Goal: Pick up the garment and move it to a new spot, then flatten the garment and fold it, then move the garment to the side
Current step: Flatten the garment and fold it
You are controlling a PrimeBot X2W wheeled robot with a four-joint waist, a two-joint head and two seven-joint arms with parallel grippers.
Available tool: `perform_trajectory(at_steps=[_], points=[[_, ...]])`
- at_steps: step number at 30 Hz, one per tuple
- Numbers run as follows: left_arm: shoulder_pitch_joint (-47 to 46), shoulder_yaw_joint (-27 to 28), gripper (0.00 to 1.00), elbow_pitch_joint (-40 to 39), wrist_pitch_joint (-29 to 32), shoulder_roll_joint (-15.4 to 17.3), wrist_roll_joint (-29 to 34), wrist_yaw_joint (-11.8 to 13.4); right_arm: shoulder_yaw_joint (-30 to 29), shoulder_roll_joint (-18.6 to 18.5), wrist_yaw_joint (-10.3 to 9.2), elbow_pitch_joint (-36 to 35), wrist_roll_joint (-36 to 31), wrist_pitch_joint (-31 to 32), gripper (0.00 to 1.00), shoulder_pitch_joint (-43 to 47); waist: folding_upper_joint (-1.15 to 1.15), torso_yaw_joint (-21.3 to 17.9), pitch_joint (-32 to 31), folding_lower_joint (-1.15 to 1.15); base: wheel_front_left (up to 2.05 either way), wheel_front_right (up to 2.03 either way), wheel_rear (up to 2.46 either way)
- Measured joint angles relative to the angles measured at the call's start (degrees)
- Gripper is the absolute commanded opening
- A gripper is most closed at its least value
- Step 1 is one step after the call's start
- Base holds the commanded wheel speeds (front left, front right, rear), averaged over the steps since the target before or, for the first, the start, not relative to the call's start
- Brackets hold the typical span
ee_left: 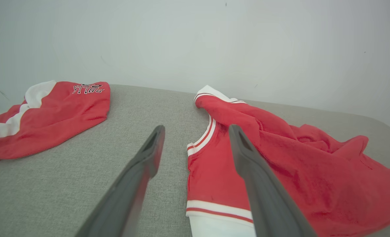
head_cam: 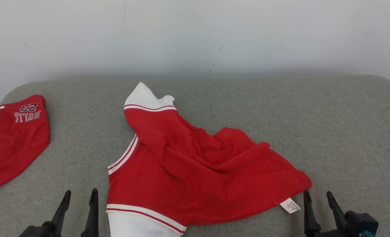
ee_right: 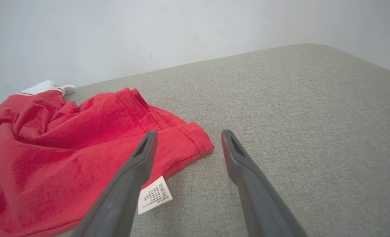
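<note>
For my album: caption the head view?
Crumpled red jersey on grey cushion; left hand, right hand open beside it.

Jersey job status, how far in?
Done: at most the first move; the red jersey lies loose and rumpled on the grey padded surface. In hand: nothing; left gripper and right gripper both open, flanking its near edge. Left: flatten, fold, move aside.

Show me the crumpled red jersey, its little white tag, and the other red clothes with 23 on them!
red jersey (head_cam: 195, 177): head view, on its wrinkled red middle.
white tag (head_cam: 290, 205): head view, on the tag's middle.
red garment lettered BULLS 23 (head_cam: 17, 144): head view, on its plain red part.
</note>
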Motion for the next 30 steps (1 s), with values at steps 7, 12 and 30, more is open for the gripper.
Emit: perform_trajectory(at_steps=[7, 12, 30], points=[[1.1, 3.7, 1.00, 3.3, 0.0, -3.5, 4.4, -3.2, 0.1, -1.6, 0.00, 3.4, -2.4, 0.3, 1.00, -3.1, 0.00, 0.4, -0.1, 0.00, 0.00, 0.00, 0.00], [1.6, 2.4, 1.00, 6.5, 0.0, -5.5, 4.7, -5.4, 0.4, -3.5, 0.00, 5.9, -2.6, 0.9, 1.00, -6.1, 0.00, 0.8, 0.3, 0.00, 0.00, 0.00, 0.00], [2.1, -3.5, 1.00, 25.5, 5.6, -10.3, -0.5, -11.6, 2.3, -6.2, 0.00, 20.2, -1.1, 1.2, 1.00, -12.9, 0.00, 1.8, 2.2, 0.00, 0.00, 0.00, 0.00]])
